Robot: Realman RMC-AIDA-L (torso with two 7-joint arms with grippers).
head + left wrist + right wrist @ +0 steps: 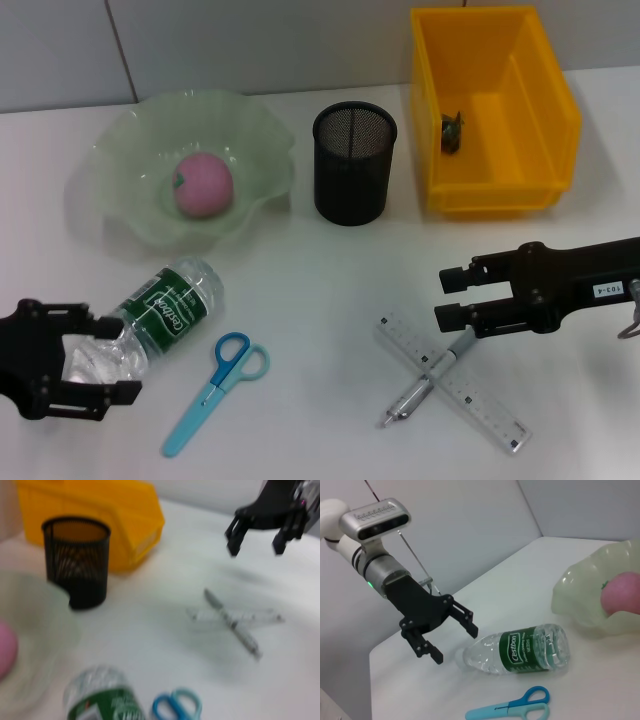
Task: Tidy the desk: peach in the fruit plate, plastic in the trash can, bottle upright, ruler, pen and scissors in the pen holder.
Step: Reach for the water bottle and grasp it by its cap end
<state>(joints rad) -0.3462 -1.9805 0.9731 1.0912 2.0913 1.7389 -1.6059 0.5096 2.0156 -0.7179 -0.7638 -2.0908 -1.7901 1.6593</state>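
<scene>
Scissors (pixel 214 392): blue, flat on the worktop (pixel 330 290) close to the near edge, handles pointing away, just beside the bottle.
Left gripper (pixel 100 362): at the near left corner, fingers (pixel 464 621) spread wide, standing at both sides of the bottle's neck end; I cannot tell if they touch it.
Bottle (pixel 150 320): clear plastic with a green label, lying on its side, the base toward the fruit plate.
Right gripper (pixel 450 296): over the right part of the worktop, fingers (pixel 460 274) spread apart, holding nothing, just above the far end of the pen.
Pen (pixel 428 382): grey, lying across the ruler so that the two make a cross.
Ruler (pixel 452 383): clear, flat near the near right corner.
Pen holder (pixel 354 163): black mesh, upright in the middle toward the far edge.
Fruit plate (pixel 140 215): pale green, wavy rim, at the far left.
Peach (pixel 203 184): pink, lying inside the fruit plate.
Trash can (pixel 550 110): yellow bin at the far right corner, a small dark thing (pixel 453 130) inside.
</scene>
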